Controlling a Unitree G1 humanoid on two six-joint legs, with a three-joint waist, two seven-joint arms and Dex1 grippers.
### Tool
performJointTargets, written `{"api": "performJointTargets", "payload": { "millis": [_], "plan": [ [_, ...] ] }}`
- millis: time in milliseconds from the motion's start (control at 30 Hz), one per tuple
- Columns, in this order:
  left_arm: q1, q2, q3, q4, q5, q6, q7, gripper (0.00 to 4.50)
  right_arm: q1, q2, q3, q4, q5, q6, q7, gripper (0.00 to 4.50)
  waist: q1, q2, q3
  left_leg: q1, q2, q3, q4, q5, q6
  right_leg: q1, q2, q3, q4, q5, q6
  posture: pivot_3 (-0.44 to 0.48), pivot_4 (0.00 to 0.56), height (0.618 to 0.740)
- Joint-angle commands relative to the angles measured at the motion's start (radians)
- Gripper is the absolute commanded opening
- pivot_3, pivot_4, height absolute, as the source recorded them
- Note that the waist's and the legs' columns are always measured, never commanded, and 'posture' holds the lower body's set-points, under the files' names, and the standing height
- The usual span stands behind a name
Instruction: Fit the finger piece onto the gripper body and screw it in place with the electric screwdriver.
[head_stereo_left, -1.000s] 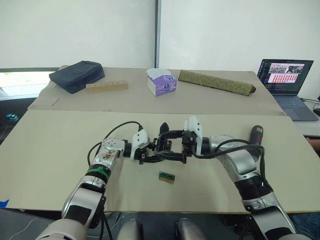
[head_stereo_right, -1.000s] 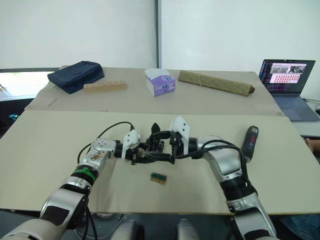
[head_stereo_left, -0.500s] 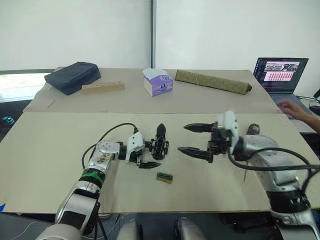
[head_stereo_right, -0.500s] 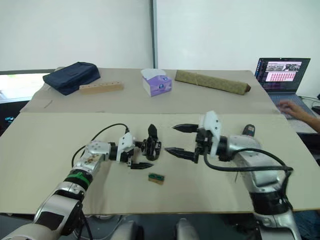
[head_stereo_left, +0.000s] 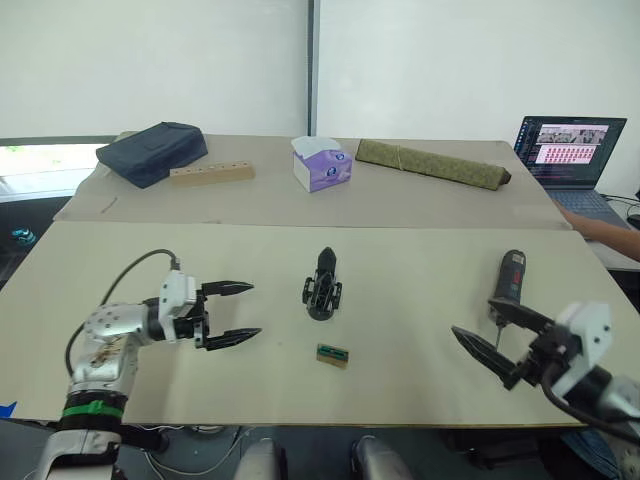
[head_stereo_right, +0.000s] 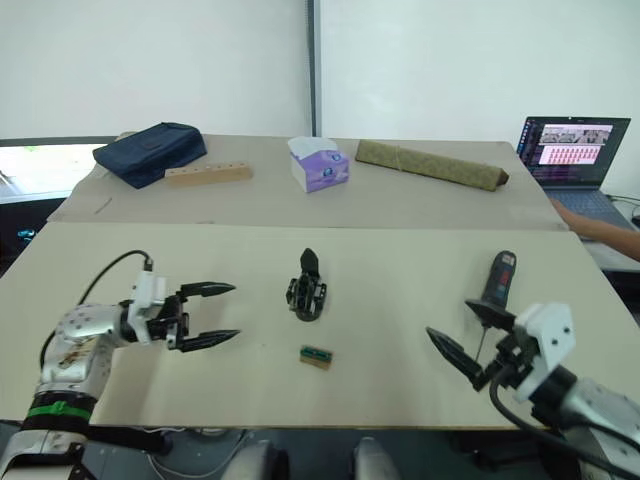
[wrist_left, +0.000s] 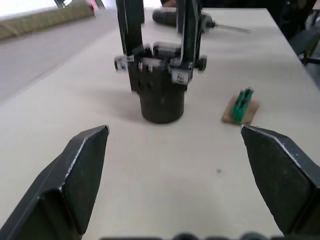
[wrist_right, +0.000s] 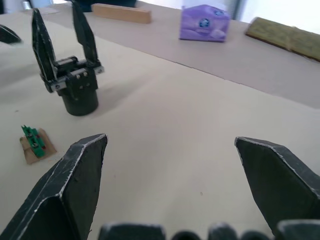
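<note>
Black gripper body (head_stereo_left: 322, 288) upright mid-table, apparently two-fingered, between wide-spread, empty left pincer (head_stereo_left: 237, 313) and right pincer (head_stereo_left: 487, 337).

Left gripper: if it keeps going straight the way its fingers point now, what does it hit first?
Most likely the small black gripper body with two upright pointed fingers, which stands centred ahead of the open left gripper. The small green-and-brown rectangular block lies off to one side, probably missed.

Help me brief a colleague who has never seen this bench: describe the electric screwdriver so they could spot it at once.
Look at the near beige table, on its right side, toward the laptop. The electric screwdriver lies flat there, just beyond the open right gripper. It is a dark pen-shaped cylinder with a red label, unlike the upright gripper body at mid-table.
</note>
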Motion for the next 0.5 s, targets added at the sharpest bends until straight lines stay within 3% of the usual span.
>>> {"api": "performJointTargets", "payload": {
  "millis": [33,167,267,500],
  "plan": [
    [0.007,0.010,0.047,-0.113,-0.071,0.018,0.030,4.45,0.130,0.074,-0.035,-0.095,0.008,-0.060,-0.032,4.50,0.002,0.000,0.000,0.000,0.000,0.000,0.000,0.000,0.000,0.000,0.000,0.000,0.000,0.000,0.000,0.000,0.150,0.740],
    [0.034,0.059,0.041,-0.257,-0.174,0.214,0.044,4.45,0.189,0.178,-0.051,-0.067,-0.033,-0.128,-0.122,4.50,-0.008,0.000,0.000,0.000,0.002,0.001,0.000,0.000,0.000,0.000,0.000,0.000,0.000,-0.005,0.003,0.000,0.150,0.740],
    [0.024,0.051,0.049,-0.325,-0.222,0.275,0.080,4.45,0.118,0.197,-0.050,-0.046,-0.072,-0.112,-0.248,4.50,-0.014,0.001,0.001,0.001,0.002,0.000,0.000,0.000,0.000,-0.001,-0.001,0.002,0.000,-0.008,0.000,0.000,0.150,0.740],
    [-0.023,0.029,0.039,-0.355,-0.241,0.311,0.111,4.45,-0.206,0.021,-0.028,0.022,0.006,0.310,-0.486,4.50,-0.009,0.003,0.003,0.002,-0.001,0.003,-0.001,0.000,0.000,-0.001,0.001,0.003,0.000,-0.002,-0.004,0.000,0.150,0.740]
  ]
}}
